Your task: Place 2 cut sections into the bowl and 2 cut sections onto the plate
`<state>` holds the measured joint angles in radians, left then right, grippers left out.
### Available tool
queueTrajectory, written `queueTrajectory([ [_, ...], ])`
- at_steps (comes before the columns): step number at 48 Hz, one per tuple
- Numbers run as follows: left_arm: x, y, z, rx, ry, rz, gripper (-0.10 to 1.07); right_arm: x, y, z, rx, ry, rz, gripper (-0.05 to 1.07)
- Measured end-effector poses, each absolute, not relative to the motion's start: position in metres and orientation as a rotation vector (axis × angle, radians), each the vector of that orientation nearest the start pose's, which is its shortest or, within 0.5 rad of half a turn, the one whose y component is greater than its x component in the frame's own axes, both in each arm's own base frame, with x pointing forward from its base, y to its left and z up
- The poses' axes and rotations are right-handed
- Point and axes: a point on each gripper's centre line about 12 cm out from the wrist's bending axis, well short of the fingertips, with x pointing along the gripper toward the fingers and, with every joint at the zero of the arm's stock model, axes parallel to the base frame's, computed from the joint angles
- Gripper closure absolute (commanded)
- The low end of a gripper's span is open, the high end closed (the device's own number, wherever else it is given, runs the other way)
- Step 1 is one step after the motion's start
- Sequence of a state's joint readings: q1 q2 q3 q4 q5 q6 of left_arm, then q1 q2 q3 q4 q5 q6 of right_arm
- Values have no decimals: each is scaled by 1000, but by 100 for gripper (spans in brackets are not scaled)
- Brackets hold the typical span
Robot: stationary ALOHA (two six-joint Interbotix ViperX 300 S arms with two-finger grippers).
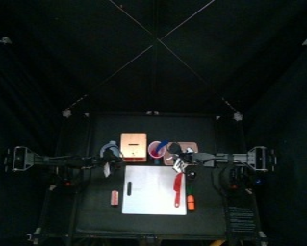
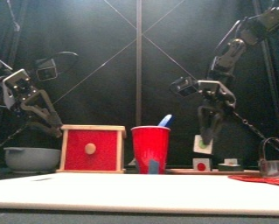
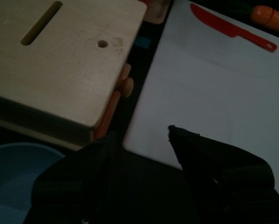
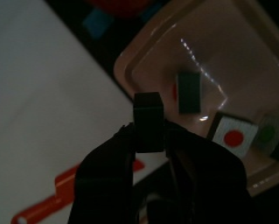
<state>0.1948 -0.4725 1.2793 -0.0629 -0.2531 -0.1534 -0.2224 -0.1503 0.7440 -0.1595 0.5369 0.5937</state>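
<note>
Showing the transfer under way: the right gripper (image 4: 148,133) has its two black jaws clamped on one small dark, blackish cut section (image 4: 148,115), which is held in the air at the centre of the right wrist view. The chunk hangs over the border between the large white rectangular board (image 4: 42,96) and a shallow pinkish, glossy-rimmed dish (image 4: 229,39) in the upper right of that view. Whether this dish is the plate cannot be told with certainty.

Contents of the dish: one dark greenish piece (image 4: 188,91) near its middle, and a white-faced piece with a red dot (image 4: 233,136) with another greenish piece (image 4: 270,138) just beside it at the right edge.

The small round blue-rimmed bowl (image 3: 16,173) lies in the lower left of the left wrist view. Only a part of its inside shows, and no piece is visible there.

The left gripper (image 3: 142,150) rests at the bottom of that view, over the board's edge, with its jaws apart and holding nothing.

By this reading the bowl's two sections are probably yet to be delivered. The count on the dish cannot be confirmed as finished while one section is carried.
</note>
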Motion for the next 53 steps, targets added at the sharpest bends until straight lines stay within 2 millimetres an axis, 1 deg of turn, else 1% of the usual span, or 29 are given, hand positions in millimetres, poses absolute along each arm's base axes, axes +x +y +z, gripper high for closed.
queueTrajectory([
  [10, 219, 45, 141, -265, 533, 268, 11, 311, -85, 128, 475, 1105, -539, 52],
  [16, 218, 46, 141, -264, 531, 271, 11, 319, -90, 123, 469, 1107, -546, 51],
  [22, 218, 46, 141, -263, 533, 272, 11, 318, -99, 119, 460, 1116, -569, 47],
  [31, 217, 46, 140, -266, 542, 274, 11, 312, -116, 119, 460, 1110, -612, 34],
  [39, 217, 46, 139, -268, 552, 275, 11, 308, -125, 120, 437, 1114, -627, 26],
  [46, 217, 46, 139, -274, 551, 278, 11, 307, -126, 125, 428, 1104, -625, 18],
  [53, 217, 46, 139, -282, 552, 281, 11, 308, -119, 140, 427, 1071, -613, 14],
])
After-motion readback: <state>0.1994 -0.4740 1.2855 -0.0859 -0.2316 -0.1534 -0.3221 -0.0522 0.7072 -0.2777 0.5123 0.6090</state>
